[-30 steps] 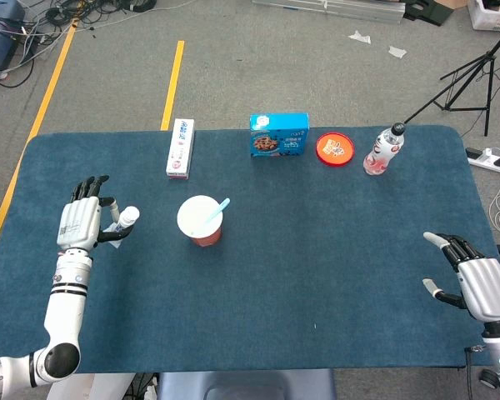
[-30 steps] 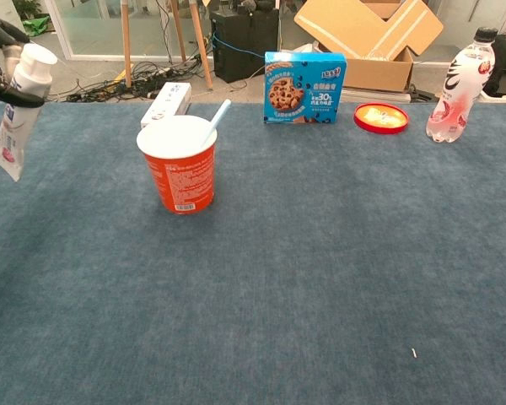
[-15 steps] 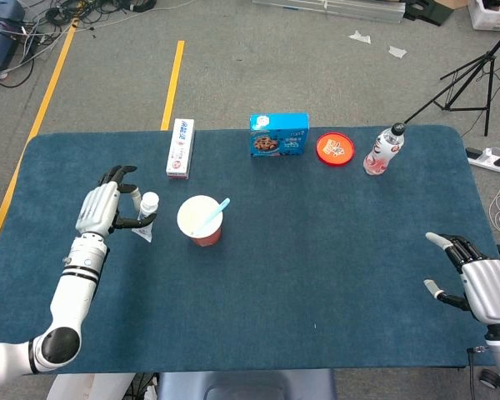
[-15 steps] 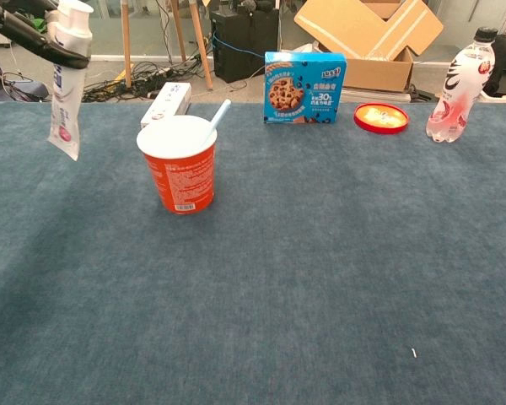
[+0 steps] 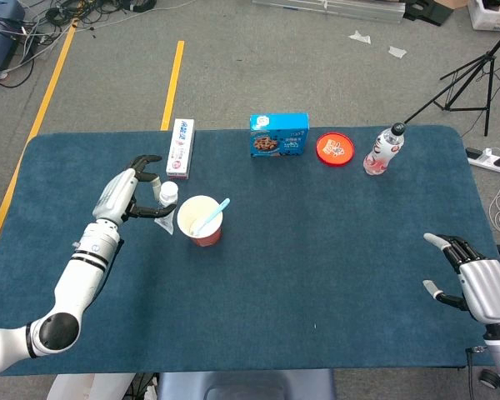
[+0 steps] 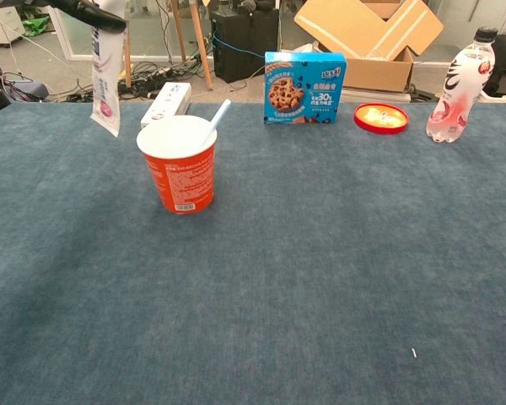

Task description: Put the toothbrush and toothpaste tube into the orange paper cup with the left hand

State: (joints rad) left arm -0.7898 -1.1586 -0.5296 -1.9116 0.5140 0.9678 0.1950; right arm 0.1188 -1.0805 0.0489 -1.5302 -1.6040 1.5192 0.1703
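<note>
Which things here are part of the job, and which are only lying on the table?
Part of the job:
- tube, held by the left robot hand
- toothbrush, already in the cup
- cup

Only lying about:
- cookie box
- red lid
- bottle
- white carton
- right robot hand, idle and open

White left arm (image 5: pixel 75 279) with black joint rings, silver-grey left hand (image 5: pixel 125 193) with black fingers, matching right hand (image 5: pixel 475 282)
</note>
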